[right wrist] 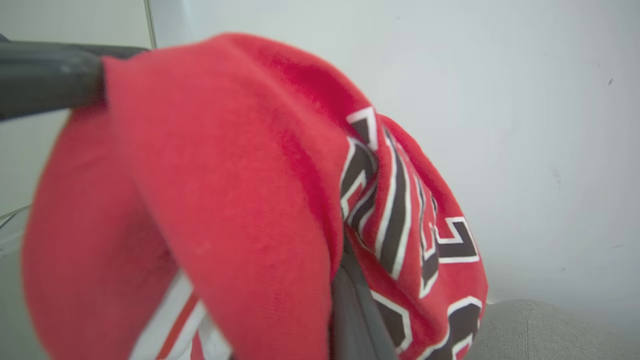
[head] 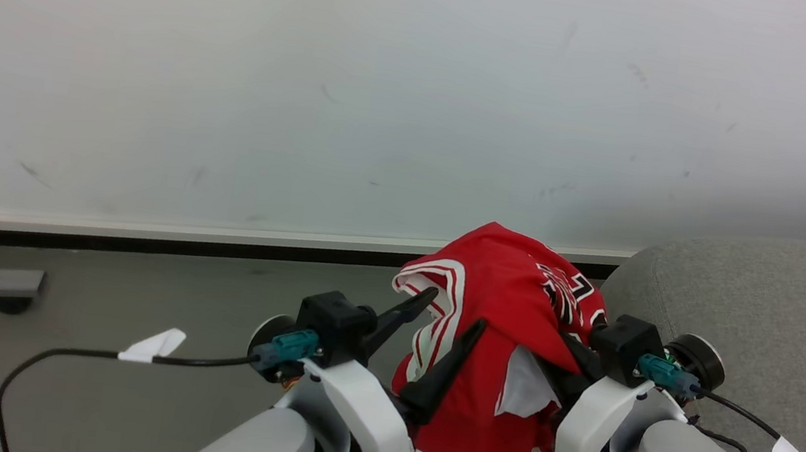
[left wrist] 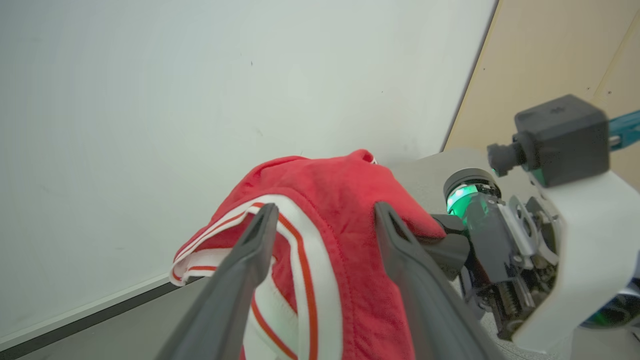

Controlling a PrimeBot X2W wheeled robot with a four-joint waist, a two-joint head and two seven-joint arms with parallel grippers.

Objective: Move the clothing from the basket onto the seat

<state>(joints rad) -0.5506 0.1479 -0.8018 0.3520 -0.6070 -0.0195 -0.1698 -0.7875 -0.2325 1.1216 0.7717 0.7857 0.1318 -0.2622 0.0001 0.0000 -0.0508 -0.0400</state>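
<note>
The soft, floppy jersey (head: 506, 280) hangs mid-frame. Right end effector (right wrist: 347, 280) pinches it; left end effector (left wrist: 325, 210) is wide. Best to pinch a thick fold.

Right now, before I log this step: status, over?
Left gripper open, cloth between its fingers. Right gripper shut on jersey, aloft beside sofa. Jersey hangs between them.

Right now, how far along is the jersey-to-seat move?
Done: the jersey is up in the air, hanging between the arms. In hand: the right gripper looks pinched on it; the left gripper stands open, cloth draped against its fingers. Left: carry it over the grey seat and release; it isn't on the seat yet.
</note>
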